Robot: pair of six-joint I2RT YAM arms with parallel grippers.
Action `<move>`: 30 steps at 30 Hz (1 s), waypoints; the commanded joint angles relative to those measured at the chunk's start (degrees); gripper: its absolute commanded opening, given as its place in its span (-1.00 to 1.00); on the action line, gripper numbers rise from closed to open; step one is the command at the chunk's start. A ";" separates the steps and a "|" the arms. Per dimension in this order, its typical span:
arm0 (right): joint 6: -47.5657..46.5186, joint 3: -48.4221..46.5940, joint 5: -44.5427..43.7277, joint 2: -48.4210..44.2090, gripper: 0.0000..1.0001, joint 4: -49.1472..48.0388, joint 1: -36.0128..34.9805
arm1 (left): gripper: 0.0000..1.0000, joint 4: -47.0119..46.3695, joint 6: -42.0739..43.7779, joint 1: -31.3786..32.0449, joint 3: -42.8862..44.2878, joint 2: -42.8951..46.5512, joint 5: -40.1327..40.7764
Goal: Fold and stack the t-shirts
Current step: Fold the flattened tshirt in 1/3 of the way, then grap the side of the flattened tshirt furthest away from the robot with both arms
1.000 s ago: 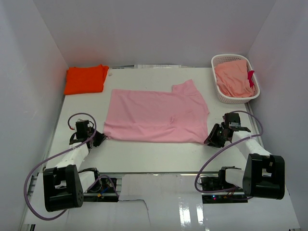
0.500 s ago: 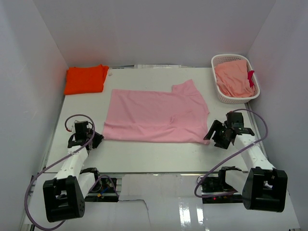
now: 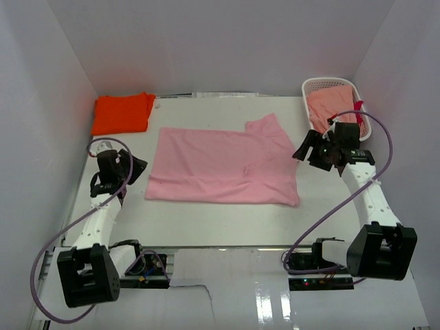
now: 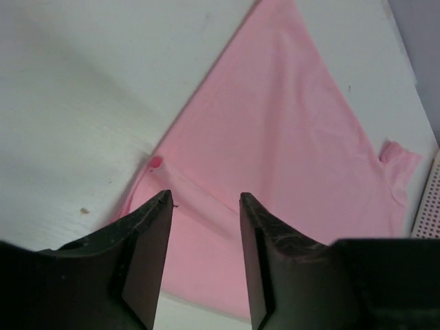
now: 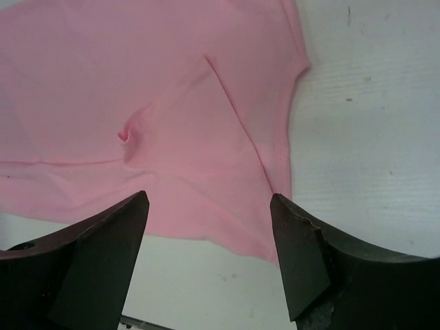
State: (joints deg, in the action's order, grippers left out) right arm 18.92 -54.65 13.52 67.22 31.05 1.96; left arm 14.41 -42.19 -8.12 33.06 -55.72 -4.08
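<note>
The light pink t-shirt (image 3: pixel 220 165) lies spread flat in the middle of the white table, one sleeve pointing toward the back right. It also fills the left wrist view (image 4: pixel 289 137) and the right wrist view (image 5: pixel 137 82). The bright orange t-shirt (image 3: pixel 122 113) rests folded at the back left corner. My left gripper (image 3: pixel 139 166) hovers just off the pink shirt's left edge, open and empty (image 4: pixel 204 199). Off the shirt's right edge, my right gripper (image 3: pixel 302 150) hangs wide open with nothing between its fingers (image 5: pixel 208 199).
A white lattice basket (image 3: pixel 328 80) stands at the back right, just behind the right gripper, with a peach cloth (image 3: pixel 331 106) inside. Its wall shows at the right edge of the left wrist view (image 4: pixel 430 210). White walls enclose the table on three sides.
Both grippers opened and rose from the pink shirt's near corners, moving toward the back along its sides. The shirt's near edge now lies flat on the table.
</note>
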 commanded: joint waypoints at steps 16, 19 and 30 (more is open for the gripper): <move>-2.39 -47.45 10.39 44.47 0.83 0.93 -1.87 | 0.77 -23.38 1.24 0.47 36.17 -46.83 -23.70; -2.75 -56.42 11.00 50.36 1.00 2.08 -1.87 | 0.81 -22.15 1.24 0.47 41.10 -52.54 -25.27; -1.78 -71.29 18.12 66.02 0.93 -0.72 -1.87 | 0.87 -16.79 1.24 -0.14 58.25 -67.49 -31.43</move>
State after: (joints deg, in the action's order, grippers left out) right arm 17.50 -123.66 27.92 131.90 32.45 0.19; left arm -4.05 -41.17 -7.90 87.64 -123.31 -32.32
